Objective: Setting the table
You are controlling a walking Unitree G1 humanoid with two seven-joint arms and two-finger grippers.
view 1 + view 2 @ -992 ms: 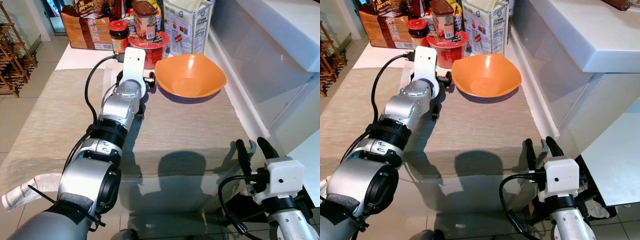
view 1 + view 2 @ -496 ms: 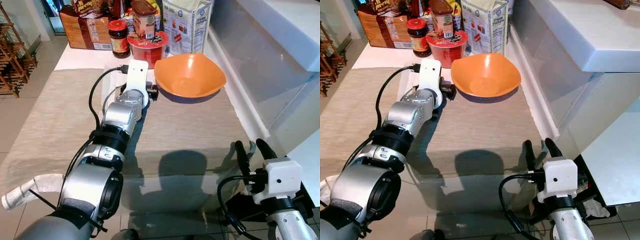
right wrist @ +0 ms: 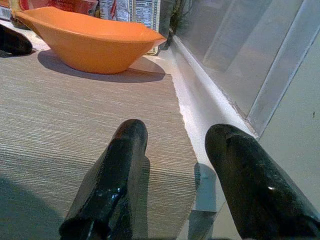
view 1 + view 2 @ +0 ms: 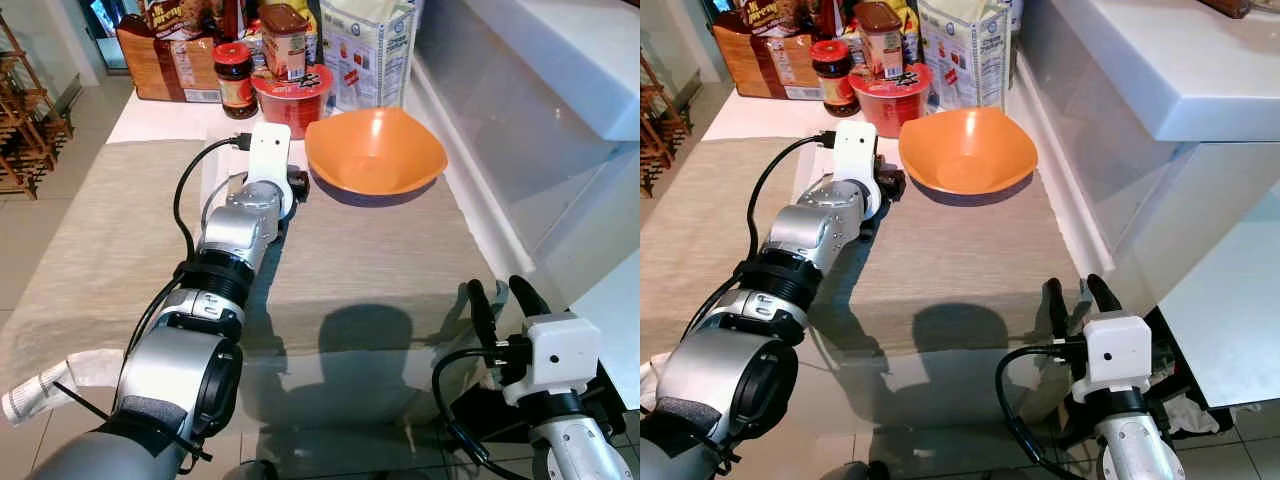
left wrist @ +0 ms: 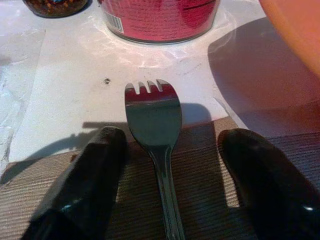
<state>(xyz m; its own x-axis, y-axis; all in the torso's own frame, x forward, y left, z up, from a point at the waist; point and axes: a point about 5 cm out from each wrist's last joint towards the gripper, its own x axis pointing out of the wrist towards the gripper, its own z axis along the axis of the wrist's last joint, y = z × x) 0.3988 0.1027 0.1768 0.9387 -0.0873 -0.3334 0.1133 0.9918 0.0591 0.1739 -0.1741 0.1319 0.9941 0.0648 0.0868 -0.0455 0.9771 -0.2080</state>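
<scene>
Both jaws gape empty over a beige mat on the white counter, tiled floor beside.

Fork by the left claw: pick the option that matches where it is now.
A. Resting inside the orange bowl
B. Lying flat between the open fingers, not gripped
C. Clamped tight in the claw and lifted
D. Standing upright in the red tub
B. The left wrist view shows the fork lying on the table with its handle on the mat, and the left claw open, one black finger on each side of the fork and apart from it.
</scene>
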